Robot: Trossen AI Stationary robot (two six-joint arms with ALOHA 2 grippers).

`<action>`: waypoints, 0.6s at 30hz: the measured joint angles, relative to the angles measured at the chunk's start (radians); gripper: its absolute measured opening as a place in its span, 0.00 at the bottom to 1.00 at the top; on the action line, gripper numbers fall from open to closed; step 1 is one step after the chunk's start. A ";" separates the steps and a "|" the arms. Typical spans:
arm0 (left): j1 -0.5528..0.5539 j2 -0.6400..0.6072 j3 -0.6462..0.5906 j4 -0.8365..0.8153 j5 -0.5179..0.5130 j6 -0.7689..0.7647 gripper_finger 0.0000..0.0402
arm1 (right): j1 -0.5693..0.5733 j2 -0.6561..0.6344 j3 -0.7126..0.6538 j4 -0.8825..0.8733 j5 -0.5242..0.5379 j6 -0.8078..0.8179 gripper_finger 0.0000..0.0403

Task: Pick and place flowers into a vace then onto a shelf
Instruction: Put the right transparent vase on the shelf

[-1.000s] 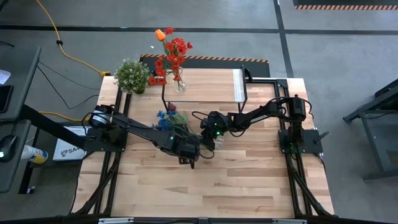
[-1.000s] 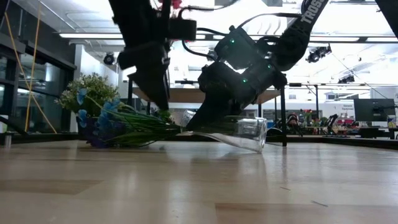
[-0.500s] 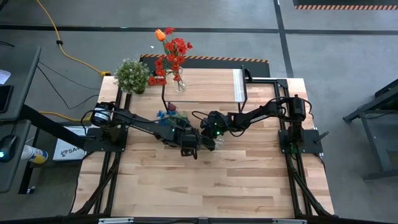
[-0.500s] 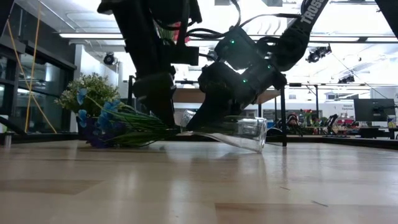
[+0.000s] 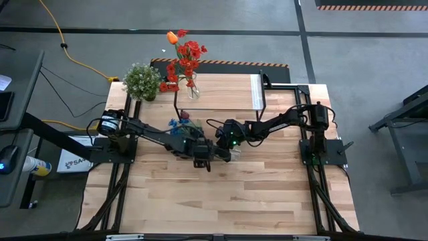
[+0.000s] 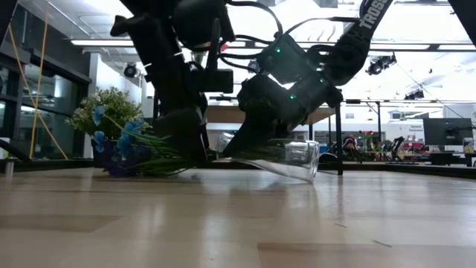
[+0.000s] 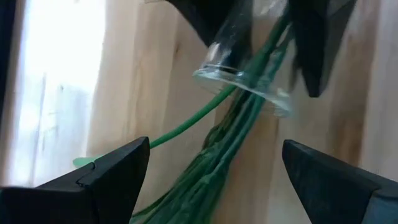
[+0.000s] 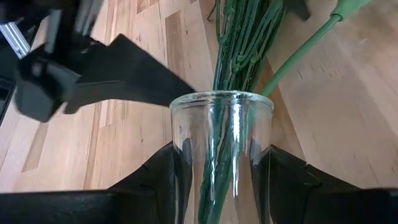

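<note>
Since a second ago the left gripper (image 7: 208,180) has moved down beside the glass vase (image 8: 221,155), fingers spread around the green stems (image 7: 239,134). The right gripper (image 8: 217,180) pinches the vase, tilted at mid-table; most stems sit inside.

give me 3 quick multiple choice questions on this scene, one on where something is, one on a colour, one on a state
1. Where is the potted plant?
A. on the shelf's top
B. at the table's far left corner
C. in the right gripper

2. What colour are the blooms of the bunch lying on the table?
A. blue
B. yellow
C. white

3. How is the glass vase in the right gripper?
A. upright
B. tipped on its side
C. upside down

Answers: 1 B, the high view shows it left of the shelf. 2 A, the low view shows blue heads. 3 B, its mouth faces sideways with stems in it, the left gripper open around them.
</note>
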 joint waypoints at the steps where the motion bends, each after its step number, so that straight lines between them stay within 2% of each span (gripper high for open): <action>1: 0.000 0.000 -0.006 0.005 -0.011 0.000 0.99 | 0.000 0.000 0.000 0.000 0.000 0.001 0.42; 8: -0.002 0.000 -0.039 0.021 -0.122 -0.003 0.99 | 0.000 0.000 0.000 -0.001 0.000 0.001 0.42; 14: -0.001 0.000 -0.059 0.091 -0.123 -0.003 0.99 | 0.000 0.000 0.000 -0.005 -0.001 0.002 0.42; 18: 0.007 0.010 -0.064 0.119 -0.088 -0.005 0.99 | 0.000 0.000 0.000 -0.006 -0.001 0.002 0.42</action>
